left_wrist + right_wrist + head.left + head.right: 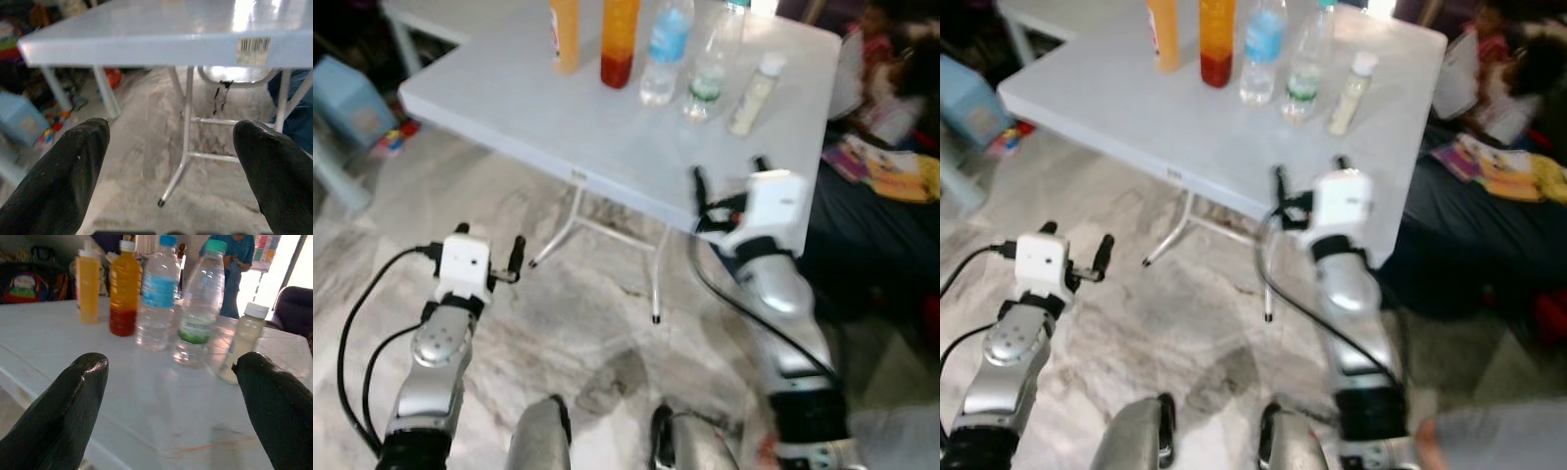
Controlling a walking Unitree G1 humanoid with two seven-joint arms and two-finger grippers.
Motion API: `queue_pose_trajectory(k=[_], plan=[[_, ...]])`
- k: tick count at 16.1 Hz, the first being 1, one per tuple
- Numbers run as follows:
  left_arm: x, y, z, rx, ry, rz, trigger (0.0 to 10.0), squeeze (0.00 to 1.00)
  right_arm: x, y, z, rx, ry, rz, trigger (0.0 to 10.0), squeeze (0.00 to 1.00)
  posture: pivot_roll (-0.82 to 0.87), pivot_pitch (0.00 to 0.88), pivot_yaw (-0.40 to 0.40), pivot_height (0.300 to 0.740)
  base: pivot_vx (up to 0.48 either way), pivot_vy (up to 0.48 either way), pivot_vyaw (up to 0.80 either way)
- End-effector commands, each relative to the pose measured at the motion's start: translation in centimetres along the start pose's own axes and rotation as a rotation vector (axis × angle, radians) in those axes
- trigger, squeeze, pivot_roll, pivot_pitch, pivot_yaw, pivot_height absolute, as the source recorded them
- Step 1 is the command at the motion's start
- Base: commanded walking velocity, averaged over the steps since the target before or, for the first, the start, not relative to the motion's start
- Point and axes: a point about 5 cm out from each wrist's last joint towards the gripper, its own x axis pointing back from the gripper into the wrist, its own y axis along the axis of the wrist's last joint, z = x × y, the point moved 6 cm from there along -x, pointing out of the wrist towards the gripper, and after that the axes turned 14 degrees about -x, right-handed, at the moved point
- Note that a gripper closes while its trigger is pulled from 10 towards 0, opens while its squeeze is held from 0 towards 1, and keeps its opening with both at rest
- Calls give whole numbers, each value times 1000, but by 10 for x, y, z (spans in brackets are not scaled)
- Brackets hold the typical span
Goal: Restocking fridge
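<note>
- Landmark: a white folding table [607,127], seen from above by a humanoid robot standing on a marbled floor [587,323].
- Nearest, the left gripper [489,262] hangs below the table's near edge and short of it, over the floor. Its two black fingers [63,171] are spread wide with nothing between them, and its wrist view looks under the tabletop at the metal legs [188,127].
- Next, the right gripper [729,196] is raised to the table's near edge, just above the tabletop. Its fingers [58,406] are also spread wide and empty, pointing across the table.
- Farther in, a row of five upright bottles stands toward the table's far side (long axes vertical, so a sideways pinch suits them).
- Straight ahead of the right gripper is the clear water bottle with a green label and teal cap [200,308], with the small milky bottle with a white cap [242,342] just beside it, toward the table's right edge.
- Continuing the other way along the row: a blue-labelled water bottle [157,293], an orange-and-red juice bottle [124,289], then a slim orange bottle [88,286].
- Judgement: the right arm is clearly nearer the bottles; the next move looks like a forward reach to the green-labelled one.
- Beyond the table's right edge, a person [891,69] sits among coloured books.
</note>
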Motion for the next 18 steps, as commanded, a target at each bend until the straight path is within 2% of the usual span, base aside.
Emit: queue_pose_trajectory(k=[1,4,6,7,9,11,14,18], plan=[[-2,7,-8,6,-20,-25,10000,0,0,6,-11,24,-28,-10,10000,0,16,160,-52,740,322,356,-800],[-2,8,-10,5,-22,-32,10000,0,-1,6,-12,30,-27,-9,10000,0,16,159,-55,740,342,336,-800],[-1,9,-7,0,-12,-35,10000,0,2,5,-13,32,-28,-5,10000,0,15,158,-54,740,315,0,-272],[1,11,-3,4,-5,-44,10000,0,7,2,-14,36,-34,2,10000,0,11,153,-56,740,0,0,0],[8,11,9,84,30,-25,10000,0,22,-3,-23,35,-72,21,10000,0,7,147,-56,740,0,0,0],[17,12,17,86,55,-30,10000,0,42,-11,-32,34,-110,50,10000,0,12,125,-57,740,0,0,0],[25,10,14,96,65,-20,10000,0,58,-21,-41,28,-156,83,10000,0,21,93,-56,740,0,0,0],[21,19,7,112,63,-40,10000,0,66,-26,-46,28,-192,95,10000,0,12,64,-49,740,0,0,0]])
